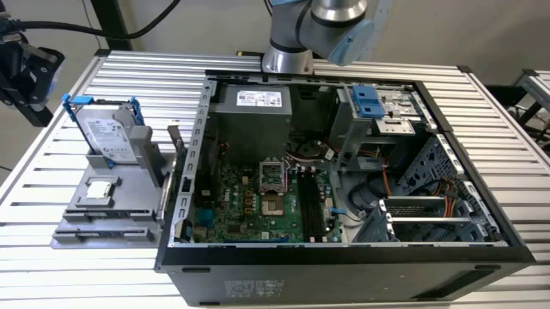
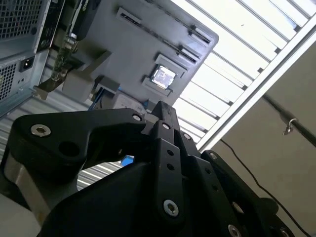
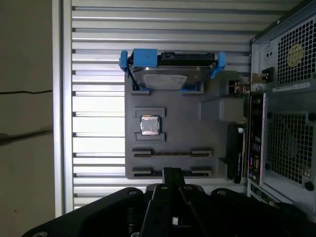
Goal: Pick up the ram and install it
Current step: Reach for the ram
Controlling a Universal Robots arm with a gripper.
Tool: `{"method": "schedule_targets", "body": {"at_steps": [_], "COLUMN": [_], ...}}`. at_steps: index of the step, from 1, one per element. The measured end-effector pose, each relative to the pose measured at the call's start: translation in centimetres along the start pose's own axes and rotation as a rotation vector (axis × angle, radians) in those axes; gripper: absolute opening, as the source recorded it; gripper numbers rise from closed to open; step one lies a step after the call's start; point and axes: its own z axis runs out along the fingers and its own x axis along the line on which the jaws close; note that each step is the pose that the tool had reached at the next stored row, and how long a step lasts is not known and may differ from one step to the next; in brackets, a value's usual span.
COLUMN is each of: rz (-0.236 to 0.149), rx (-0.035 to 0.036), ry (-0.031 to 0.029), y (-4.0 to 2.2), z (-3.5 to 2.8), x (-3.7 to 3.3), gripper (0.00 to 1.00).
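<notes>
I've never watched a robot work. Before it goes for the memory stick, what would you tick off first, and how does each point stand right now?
1. Is the gripper open for a grasp: not ok. Its fingertips meet in both wrist views, with nothing seen between them.
2. Where the ram is: cannot tell.
3. Is the computer case open from above: ok.
4. Are the motherboard's long black slots uncovered: ok. Whether they are free: cannot tell.
5. Is the hard drive out of the way: ok. It stands upright at the end of the gray tray away from the gripper.
</notes>
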Motion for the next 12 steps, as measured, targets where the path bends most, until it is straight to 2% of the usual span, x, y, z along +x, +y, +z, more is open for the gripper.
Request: {"method": "schedule_targets", "body": {"at_steps": [12], "rz": [0.000], "rx": [0.0000], "ry": [0.0000], "y": [-1.12], "z": [0.03], "x": [0.00], "gripper": [0.00]}}
